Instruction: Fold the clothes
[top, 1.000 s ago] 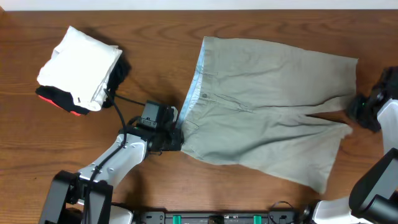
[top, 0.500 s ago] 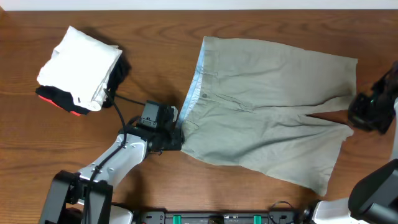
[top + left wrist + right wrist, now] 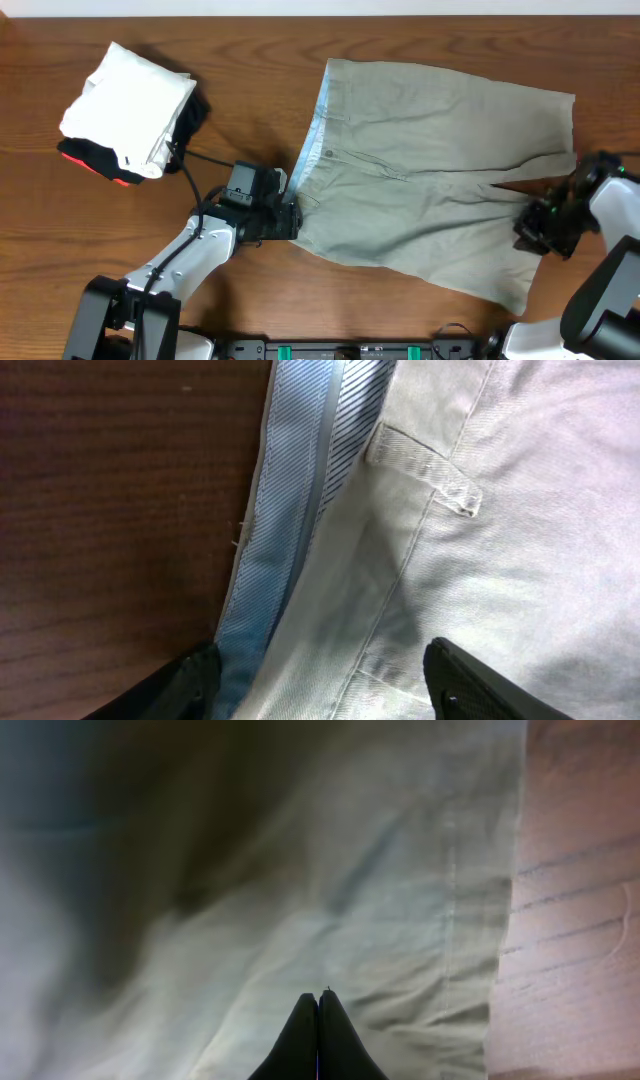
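One pair of khaki grey-green cotton trousers (image 3: 430, 170) lies flat in the middle of the brown wooden surface (image 3: 400, 30), waistband towards my left, its two legs side by side and running towards my right. My left hand (image 3: 285, 218) sits at the near corner of the waistband. In its wrist view its two black fingers (image 3: 480, 685) stand wide apart, released, with the cloth spread between them. One belt loop (image 3: 425, 470) shows there, beside the one strip of light blue striped lining (image 3: 290, 490) along the waistband edge. My right hand (image 3: 545, 225) is over the end of the nearer leg, just by the hem. Its two fingers (image 3: 300, 1040) are clenched tip to tip above the khaki cloth, and I cannot tell whether any fabric is pinched between them. One stack of folded white, black and red garments (image 3: 130, 110) rests at the far left, well apart from the trousers
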